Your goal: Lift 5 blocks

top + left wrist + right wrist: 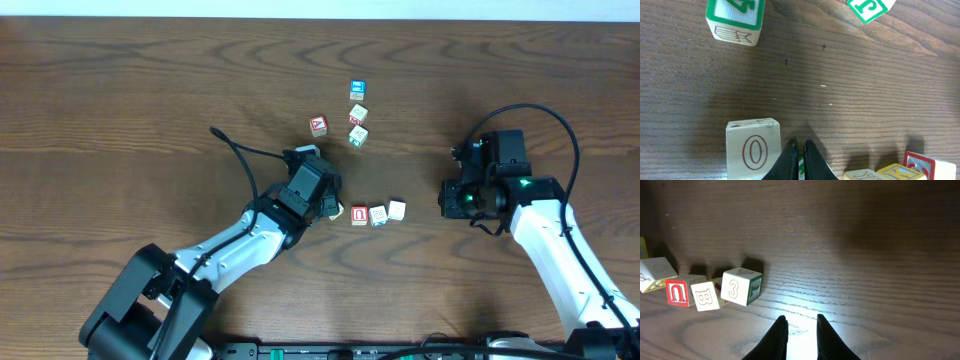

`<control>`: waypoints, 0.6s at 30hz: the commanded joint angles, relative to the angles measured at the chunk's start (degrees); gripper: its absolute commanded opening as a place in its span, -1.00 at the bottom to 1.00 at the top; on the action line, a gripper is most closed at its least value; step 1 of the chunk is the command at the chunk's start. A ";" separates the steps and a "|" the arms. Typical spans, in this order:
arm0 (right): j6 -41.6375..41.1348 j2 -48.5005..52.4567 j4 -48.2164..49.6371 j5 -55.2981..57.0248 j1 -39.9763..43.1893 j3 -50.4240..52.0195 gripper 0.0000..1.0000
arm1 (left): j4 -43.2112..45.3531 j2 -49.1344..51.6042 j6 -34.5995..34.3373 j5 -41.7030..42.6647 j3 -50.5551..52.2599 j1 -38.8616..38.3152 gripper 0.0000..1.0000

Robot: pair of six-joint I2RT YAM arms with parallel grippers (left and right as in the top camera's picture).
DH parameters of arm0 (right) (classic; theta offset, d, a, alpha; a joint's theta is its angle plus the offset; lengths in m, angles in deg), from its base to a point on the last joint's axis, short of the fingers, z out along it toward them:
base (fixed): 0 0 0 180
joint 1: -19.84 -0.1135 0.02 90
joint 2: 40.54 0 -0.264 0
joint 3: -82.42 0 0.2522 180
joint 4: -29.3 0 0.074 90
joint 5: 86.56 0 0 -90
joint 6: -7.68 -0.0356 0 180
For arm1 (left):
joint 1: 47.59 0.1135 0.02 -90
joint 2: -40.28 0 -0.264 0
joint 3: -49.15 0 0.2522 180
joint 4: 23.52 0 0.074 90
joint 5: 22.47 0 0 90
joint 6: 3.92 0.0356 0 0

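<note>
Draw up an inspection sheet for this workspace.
Surface: wooden table, dark grain.
Job's things: row of three blocks and O block near left tool, pale block farther out; all on the table.
Clutter: red A cube, blue-faced cube, green-faced cube.
Tools: left tool shut; right tool slightly open, empty.
Cables: left arm cable, right arm cable, black, looping.
Surroundings: nothing seen.

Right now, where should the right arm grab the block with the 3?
Probably from above, the right fingers across the 3 block, on its two faces running along the row. Both are bare, while the B block crowds its inner side.
</note>
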 commanded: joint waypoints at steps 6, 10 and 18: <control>-0.46 0.15 0.07 -0.31 0.04 0.33 -0.68 | -0.33 0.48 -0.46 0.31 -1.36 -2.56 -0.85; -0.46 0.15 0.04 -0.31 0.04 0.33 -0.70 | -1.16 0.48 -0.48 0.31 -1.36 -2.69 -0.86; -0.46 0.15 0.07 -0.26 0.04 0.33 -0.70 | -1.55 0.48 -0.28 1.20 -1.36 -2.73 -0.86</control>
